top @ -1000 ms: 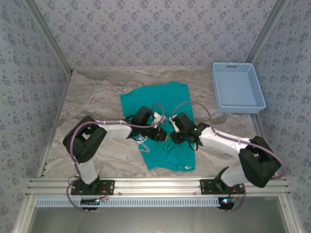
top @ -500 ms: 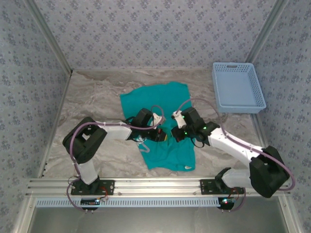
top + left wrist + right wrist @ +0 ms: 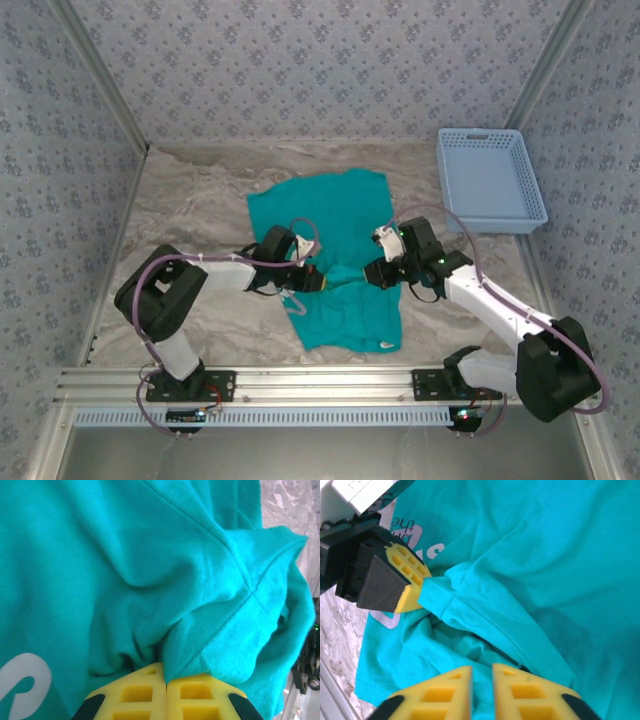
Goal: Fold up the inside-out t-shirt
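Nearest me, the two arms are bolted to an aluminium rail and both reach inward over the marbled table, meeting above the teal t-shirt. The shirt lies in the middle of the table, its near hem just short of the rail and its far part spread flat toward the back. The left gripper has its yellow fingertips pressed tight together on a bunched fold of the shirt, and the cloth spills out from between them in a seamed, rumpled peak. A piece of white print shows on the fabric beside it. The right gripper hangs close over the same raised fold, facing the left one, with its yellow fingers only a narrow slit apart. I cannot tell whether any cloth is caught in that slit. From above, a low ridge of fabric runs between the two grippers across the shirt's middle. Further back and off to the right, well apart from the shirt, a light blue plastic basket sits by the patterned wall.
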Controlling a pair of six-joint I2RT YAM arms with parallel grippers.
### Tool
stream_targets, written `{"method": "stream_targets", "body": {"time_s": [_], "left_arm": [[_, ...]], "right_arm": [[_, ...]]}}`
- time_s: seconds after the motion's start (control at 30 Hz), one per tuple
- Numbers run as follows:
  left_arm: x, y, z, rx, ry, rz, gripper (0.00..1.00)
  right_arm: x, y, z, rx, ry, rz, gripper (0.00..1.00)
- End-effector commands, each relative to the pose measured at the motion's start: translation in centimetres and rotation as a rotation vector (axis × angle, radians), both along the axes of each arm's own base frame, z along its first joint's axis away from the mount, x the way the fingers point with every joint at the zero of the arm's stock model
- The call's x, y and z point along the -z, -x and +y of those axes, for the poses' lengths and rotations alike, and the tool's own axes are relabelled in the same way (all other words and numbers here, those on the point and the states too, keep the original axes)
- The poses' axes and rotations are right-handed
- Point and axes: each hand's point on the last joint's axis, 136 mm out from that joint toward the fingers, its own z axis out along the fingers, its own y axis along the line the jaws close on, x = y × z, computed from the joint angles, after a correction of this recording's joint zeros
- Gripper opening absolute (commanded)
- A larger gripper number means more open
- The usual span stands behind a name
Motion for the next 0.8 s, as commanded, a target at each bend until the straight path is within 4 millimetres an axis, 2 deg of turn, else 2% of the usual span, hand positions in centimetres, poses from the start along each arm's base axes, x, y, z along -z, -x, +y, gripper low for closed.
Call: {"method": "stream_targets", "body": {"time_s": [0.0, 0.07, 0.13, 0.17, 0.23, 0.3, 0.4, 0.47, 0.5, 0.57, 0.6, 0.67, 0.77], "left_arm": [[-2.3, 0.4, -1.7, 0.068, 0.089, -0.032, 0.03], [-2.6, 0.3, -2.3, 0.073, 0.099, -0.035, 0.08], [-2.7, -0.1, -2.7, 0.064, 0.098, -0.038, 0.31], [-2.7, -0.3, -2.8, 0.062, 0.097, -0.042, 0.39], [-2.9, -0.8, -3.1, 0.058, 0.092, -0.057, 0.52], [-3.0, -1.3, -3.3, 0.059, 0.080, -0.072, 0.56], [-2.9, -2.1, -3.4, 0.060, 0.022, -0.106, 0.57], [-2.4, -2.3, -3.7, 0.075, -0.003, -0.099, 0.55], [-2.3, -2.3, -3.9, 0.083, -0.007, -0.095, 0.49], [-2.1, -2.4, -4.2, 0.086, -0.005, -0.088, 0.29], [-2.1, -2.5, -4.2, 0.082, -0.004, -0.089, 0.22], [-2.3, -2.5, -4.3, 0.084, 0.006, -0.093, 0.12], [-2.6, -2.3, -4.1, 0.077, 0.008, -0.096, 0.01]], "right_arm": [[-0.1, 0.6, 1.8, -0.082, 0.058, -0.025, 0.29], [1.0, 0.6, 2.7, -0.097, 0.100, -0.040, 0.33], [2.2, 0.5, 3.5, -0.112, 0.118, -0.041, 0.30], [2.7, 0.5, 3.8, -0.117, 0.125, -0.035, 0.27], [4.0, 0.8, 4.2, -0.125, 0.137, -0.002, 0.15], [4.6, 1.7, 4.5, -0.139, 0.129, 0.033, 0.07], [5.1, 3.8, 4.9, -0.174, 0.084, 0.090, 0.00], [5.2, 5.2, 4.9, -0.194, 0.071, 0.117, 0.00], [5.4, 5.8, 4.8, -0.196, 0.069, 0.132, 0.00], [6.1, 6.5, 4.4, -0.181, 0.069, 0.162, 0.00], [6.6, 6.8, 4.0, -0.169, 0.073, 0.180, 0.00], [7.3, 6.5, 3.3, -0.125, 0.094, 0.198, 0.00], [6.9, 5.9, 2.7, -0.076, 0.067, 0.201, 0.10]]}}
